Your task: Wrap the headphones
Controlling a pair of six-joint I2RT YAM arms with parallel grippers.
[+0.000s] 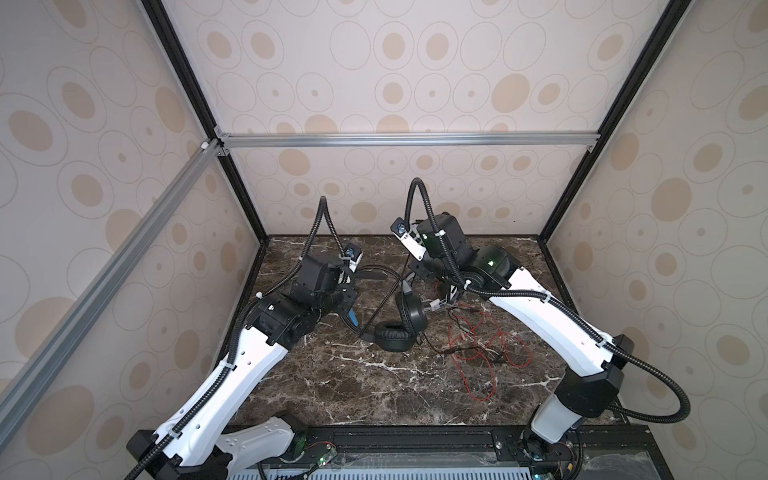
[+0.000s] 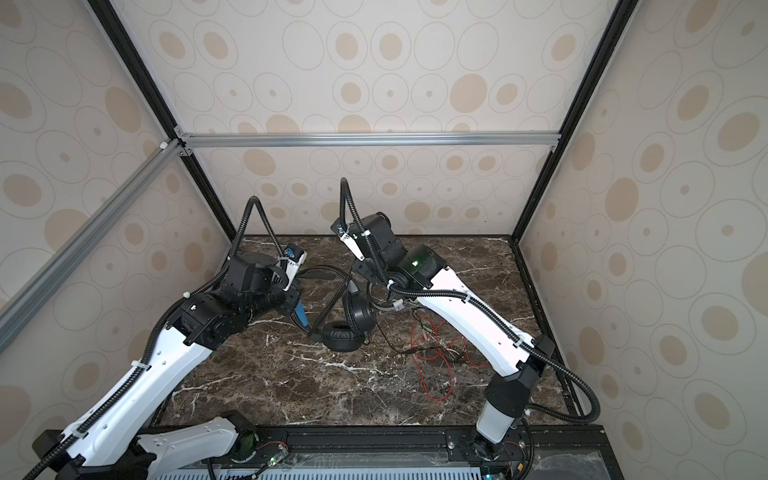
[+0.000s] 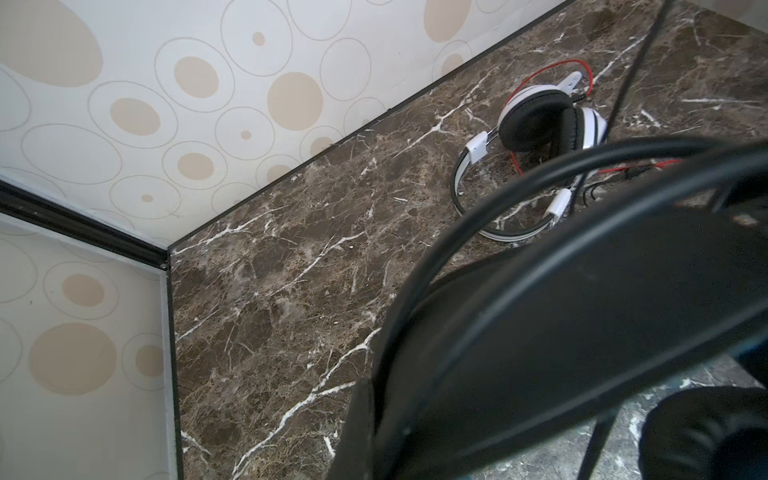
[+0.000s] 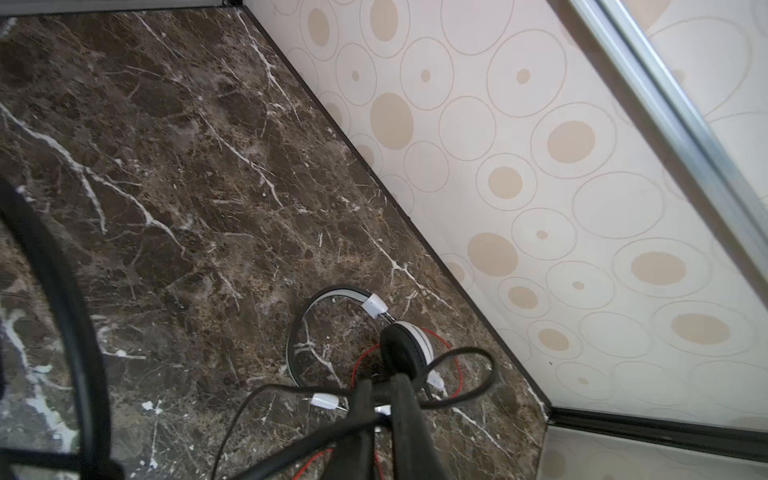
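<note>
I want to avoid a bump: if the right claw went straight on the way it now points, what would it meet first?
Probably the white headset, whose black-padded ear cup stands right ahead of the right claw, though depth is unclear. The black cord that the claw pinches loops across that line.

Left black parallel-jaw gripper (image 1: 348,300) clamped shut, wrist pitched down. Right black parallel-jaw gripper (image 1: 417,271) sits opposite, higher; jaw gap unclear.

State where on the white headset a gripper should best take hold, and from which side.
Probably the thin headband of the white headset, from straight above, jaws across it. It lies flat on the marble table as an open loop with bare tabletop either side; the ear cups look too bulky.
</note>
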